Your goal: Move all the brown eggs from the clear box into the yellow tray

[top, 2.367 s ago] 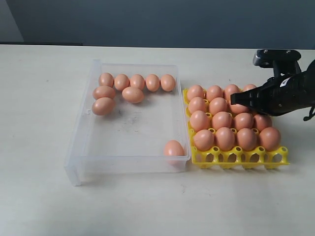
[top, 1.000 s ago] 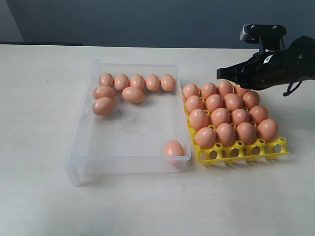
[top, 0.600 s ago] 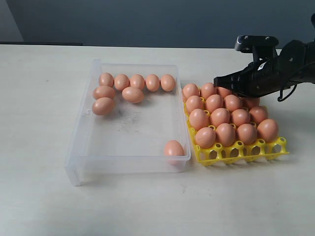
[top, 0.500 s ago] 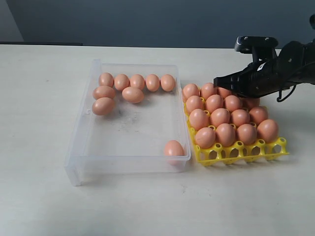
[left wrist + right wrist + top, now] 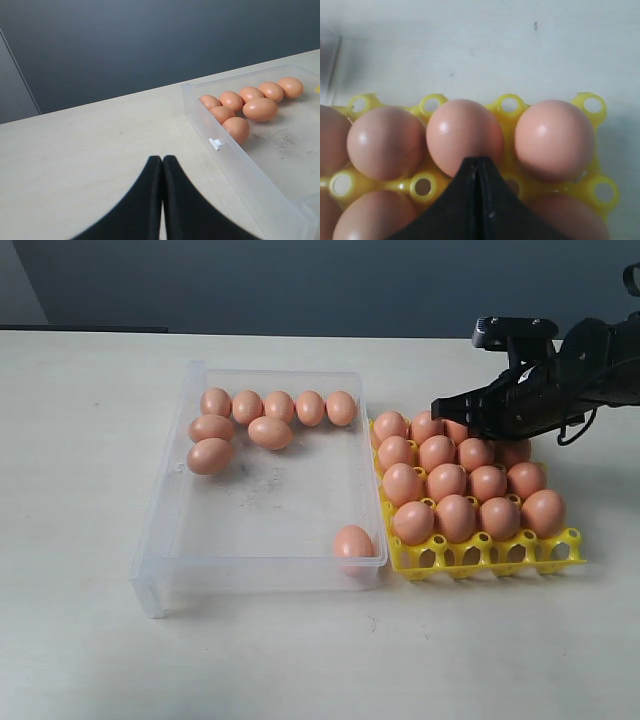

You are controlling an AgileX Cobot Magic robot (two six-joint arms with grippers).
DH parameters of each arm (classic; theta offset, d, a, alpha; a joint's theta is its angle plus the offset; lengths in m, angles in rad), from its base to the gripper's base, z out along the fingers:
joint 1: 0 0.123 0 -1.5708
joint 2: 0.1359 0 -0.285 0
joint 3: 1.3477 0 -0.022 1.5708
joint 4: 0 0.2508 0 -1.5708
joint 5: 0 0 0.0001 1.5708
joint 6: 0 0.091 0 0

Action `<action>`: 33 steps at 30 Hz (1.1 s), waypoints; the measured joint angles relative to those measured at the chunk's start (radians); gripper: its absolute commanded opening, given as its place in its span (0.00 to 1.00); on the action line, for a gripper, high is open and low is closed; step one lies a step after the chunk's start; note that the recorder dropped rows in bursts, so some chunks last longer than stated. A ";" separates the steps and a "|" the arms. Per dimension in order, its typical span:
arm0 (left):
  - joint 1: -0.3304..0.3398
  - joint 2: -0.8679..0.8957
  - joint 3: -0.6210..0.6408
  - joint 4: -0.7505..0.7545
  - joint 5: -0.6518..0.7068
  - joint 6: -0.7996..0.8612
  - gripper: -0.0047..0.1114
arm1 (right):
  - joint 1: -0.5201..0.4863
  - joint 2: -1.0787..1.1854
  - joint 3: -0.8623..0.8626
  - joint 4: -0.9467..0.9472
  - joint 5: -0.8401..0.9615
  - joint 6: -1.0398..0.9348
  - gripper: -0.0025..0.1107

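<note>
Worryingly, the right gripper (image 5: 440,405), closed and empty like the left gripper (image 5: 161,160), hung just over the packed yellow tray (image 5: 490,556), so a low sweep toward the nine brown eggs (image 5: 270,432) in the clear box (image 5: 163,515) could dislodge one.

a pale, lightly scuffed table (image 5: 90,640) meets a plain dark blue-grey wall (image 5: 300,280) under soft, even light.

The right gripper (image 5: 440,405) was matte black, tapering to a slim wedge, with a thin black cable (image 5: 577,432) looping beside it. The left gripper (image 5: 162,161) was equally black.
</note>
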 measured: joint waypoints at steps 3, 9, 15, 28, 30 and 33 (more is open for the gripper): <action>0.000 0.000 0.000 0.000 0.000 0.000 0.04 | 0.000 0.000 0.000 0.000 0.004 0.000 0.02; 0.000 0.000 0.000 0.000 0.000 0.000 0.04 | 0.000 0.000 -0.002 0.000 0.019 -0.004 0.02; 0.000 0.000 0.000 0.000 0.000 0.000 0.04 | 0.000 -0.013 -0.002 0.002 0.021 -0.027 0.02; 0.000 0.000 0.000 0.000 0.000 0.000 0.04 | 0.000 -0.222 0.000 -0.022 0.224 -0.035 0.02; 0.000 0.000 0.000 0.000 0.000 0.000 0.04 | 0.000 -0.241 0.000 -0.034 0.279 -0.035 0.02; 0.000 0.000 0.000 0.000 0.000 0.000 0.04 | 0.000 -0.253 0.000 -0.040 0.349 -0.035 0.02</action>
